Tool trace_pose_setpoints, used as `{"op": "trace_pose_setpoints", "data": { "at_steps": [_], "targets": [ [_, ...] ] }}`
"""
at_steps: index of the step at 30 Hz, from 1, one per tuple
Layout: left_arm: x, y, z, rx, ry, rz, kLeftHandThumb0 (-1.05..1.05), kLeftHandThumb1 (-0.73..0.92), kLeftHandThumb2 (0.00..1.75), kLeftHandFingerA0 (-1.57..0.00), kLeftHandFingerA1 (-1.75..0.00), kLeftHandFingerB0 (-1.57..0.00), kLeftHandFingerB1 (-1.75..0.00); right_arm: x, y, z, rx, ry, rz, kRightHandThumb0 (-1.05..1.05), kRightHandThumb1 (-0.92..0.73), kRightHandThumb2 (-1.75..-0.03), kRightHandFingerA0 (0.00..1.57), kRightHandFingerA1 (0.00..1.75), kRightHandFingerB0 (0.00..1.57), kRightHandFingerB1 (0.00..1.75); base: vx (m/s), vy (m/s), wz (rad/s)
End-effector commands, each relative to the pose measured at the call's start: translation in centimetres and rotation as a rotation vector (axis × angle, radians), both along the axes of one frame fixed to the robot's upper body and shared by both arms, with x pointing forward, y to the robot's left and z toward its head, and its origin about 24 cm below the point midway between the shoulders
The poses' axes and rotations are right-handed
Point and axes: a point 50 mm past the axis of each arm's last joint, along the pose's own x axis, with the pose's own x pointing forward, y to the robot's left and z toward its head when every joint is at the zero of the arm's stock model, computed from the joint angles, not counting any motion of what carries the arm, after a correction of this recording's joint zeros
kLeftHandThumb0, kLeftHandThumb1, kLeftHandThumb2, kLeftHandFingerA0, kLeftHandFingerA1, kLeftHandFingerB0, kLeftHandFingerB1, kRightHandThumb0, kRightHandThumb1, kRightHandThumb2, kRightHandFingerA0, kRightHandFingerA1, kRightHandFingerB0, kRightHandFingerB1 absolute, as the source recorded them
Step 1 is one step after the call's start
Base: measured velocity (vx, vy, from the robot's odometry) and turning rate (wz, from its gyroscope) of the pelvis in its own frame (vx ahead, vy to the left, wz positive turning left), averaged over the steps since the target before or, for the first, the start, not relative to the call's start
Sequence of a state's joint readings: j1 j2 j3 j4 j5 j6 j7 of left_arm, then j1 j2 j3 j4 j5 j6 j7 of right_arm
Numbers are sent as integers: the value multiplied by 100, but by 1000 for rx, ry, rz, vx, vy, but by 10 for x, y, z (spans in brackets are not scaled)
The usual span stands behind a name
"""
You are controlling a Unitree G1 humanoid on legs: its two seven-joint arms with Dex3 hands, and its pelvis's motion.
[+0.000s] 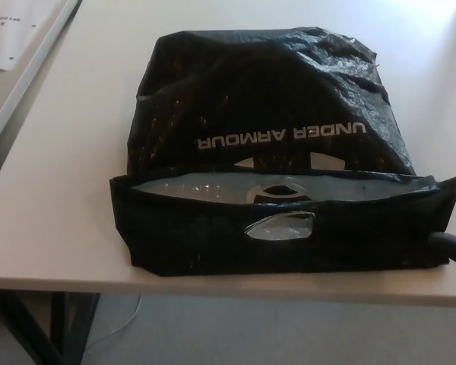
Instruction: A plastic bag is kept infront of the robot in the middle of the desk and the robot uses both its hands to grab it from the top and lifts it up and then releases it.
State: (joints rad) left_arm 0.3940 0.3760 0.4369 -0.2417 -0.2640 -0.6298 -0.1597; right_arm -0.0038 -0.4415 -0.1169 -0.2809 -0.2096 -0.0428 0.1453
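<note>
Right robot hand [454, 247]: only dark fingertips at picture's right edge, above bag's near right corner; cannot tell whether released or clenched.
Left robot hand: not in view.
Plastic bag [273, 144]: left of right hand, lying flat mid-worktop [61, 198], mouth open at near edge.
Handling: likely light, limp, slippery; best grasped along top rim beside handle cut-out [280, 226].
Surroundings: papers [15, 30] far left, well apart; nothing blocking.
</note>
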Motion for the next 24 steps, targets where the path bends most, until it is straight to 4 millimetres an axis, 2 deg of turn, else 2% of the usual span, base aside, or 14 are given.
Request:
{"op": "trace_pose_setpoints", "data": {
  "at_steps": [1,2,3,4,8,11,15,16,19,20,21,22,23,24],
  "targets": [
    [18,15,-16,52,177,56,-47,35,61,-28,-43,-11,-33,22,-8,-7,-64,26,-55,-26,-31,-54,0,11,0,0,0,0,0],
    [23,20,-22,50,227,72,-44,35,60,-25,-42,-14,-32,28,-10,-9,-93,25,-72,-34,-32,-58,2,28,0,0,0,0,0],
    [26,24,-27,45,264,86,-44,35,60,-25,-42,-14,-32,32,-11,-11,-133,24,-96,-34,-32,-58,2,28,0,0,0,0,0],
    [27,27,-32,62,295,102,-46,35,61,-25,-43,-12,-33,35,-12,-14,-171,39,-107,-39,-33,-59,1,42,0,0,0,0,0],
    [35,37,-46,114,331,105,-47,34,61,-30,-46,-10,-34,43,-15,-19,-222,67,-139,-48,-35,-62,10,45,0,0,0,0,0],
    [39,44,-64,87,399,102,-46,34,60,-27,-43,-9,-31,47,-16,-24,-239,90,-152,-47,-35,-60,4,45,0,0,0,0,0],
    [45,44,-80,101,483,107,-48,34,62,-29,-43,-9,-28,49,-18,-33,-221,110,-164,-49,-35,-61,8,48,0,0,0,0,0],
    [47,43,-83,116,495,102,-41,36,52,-29,-37,-8,-22,48,-19,-37,-210,118,-166,-47,-34,-61,8,47,0,0,0,0,0],
    [51,41,-89,127,519,58,-41,38,52,-20,-32,-1,-22,46,-21,-43,-217,123,-167,-53,-36,-61,5,47,0,0,0,0,0],
    [52,40,-93,133,559,62,-52,39,53,-14,-27,0,-21,43,-21,-48,-221,151,-171,-51,-37,-62,13,53,0,0,0,0,0],
    [54,39,-96,131,582,67,-52,38,53,-17,-29,0,-24,42,-22,-50,-210,165,-168,-46,-33,-60,8,48,0,0,0,0,0],
    [56,37,-97,124,593,71,-48,31,73,-12,-44,0,-22,43,-23,-52,-199,172,-163,-46,-33,-60,11,47,0,0,0,0,0],
    [57,36,-98,126,592,71,-48,31,73,-12,-44,0,-22,43,-24,-54,-211,174,-165,-46,-33,-60,11,47,0,0,0,0,0],
    [58,35,-100,128,590,62,-53,37,52,-15,-28,-1,-24,42,-24,-56,-206,178,-150,-43,-32,-59,8,45,0,0,0,0,0]
  ]
}}
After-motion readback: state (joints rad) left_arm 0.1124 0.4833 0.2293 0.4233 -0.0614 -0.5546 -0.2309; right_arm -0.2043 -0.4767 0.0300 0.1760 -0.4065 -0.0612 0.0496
